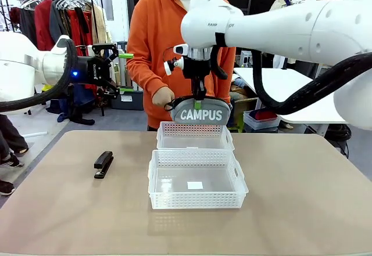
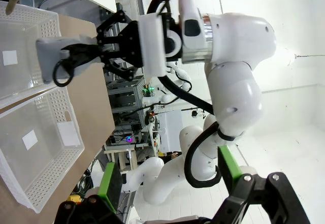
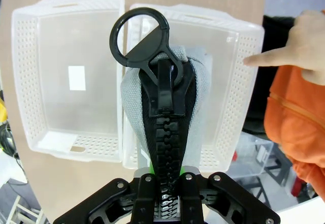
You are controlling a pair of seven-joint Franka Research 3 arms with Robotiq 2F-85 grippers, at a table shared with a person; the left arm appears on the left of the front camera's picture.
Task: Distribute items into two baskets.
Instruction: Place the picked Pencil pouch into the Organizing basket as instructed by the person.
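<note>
CAMPUS pouch (image 1: 201,115) clamped by right gripper (image 1: 198,100) over basket (image 1: 174,131) at table's (image 1: 302,180) far edge; to be lowered centred before release. Left gripper (image 1: 123,72) held wide.

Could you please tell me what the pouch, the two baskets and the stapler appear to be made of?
The pouch: grey woven fabric, matte, going by its visible weave; its zip looks like glossy black plastic. The near basket and far basket: translucent white plastic with perforated walls. The stapler: black, slightly shiny, probably plastic over metal; too small to tell.
</note>
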